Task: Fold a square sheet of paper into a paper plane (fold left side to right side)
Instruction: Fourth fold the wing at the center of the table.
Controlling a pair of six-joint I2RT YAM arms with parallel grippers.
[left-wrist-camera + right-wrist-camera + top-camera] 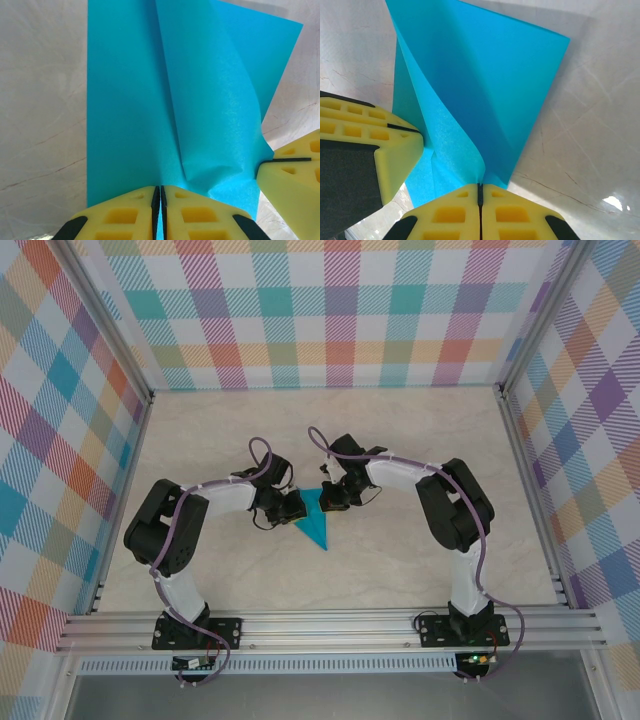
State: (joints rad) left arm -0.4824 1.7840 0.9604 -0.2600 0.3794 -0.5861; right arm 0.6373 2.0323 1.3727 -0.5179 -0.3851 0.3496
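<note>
Yellow fingers (125, 217) of the left gripper (159, 190) are pressing down on the teal-blue paper (125, 100). Opposite, the right gripper (480, 187) is clamping shut on a raised flap of the same sheet. From above, the left arm (200, 508) and right arm (445, 495) are each bending at the elbow and reaching inward, wrists nearly meeting over the middle of the table (400, 570). Two arms and two grippers are working one paper, which is lying creased into a pointed shape between them.
</note>
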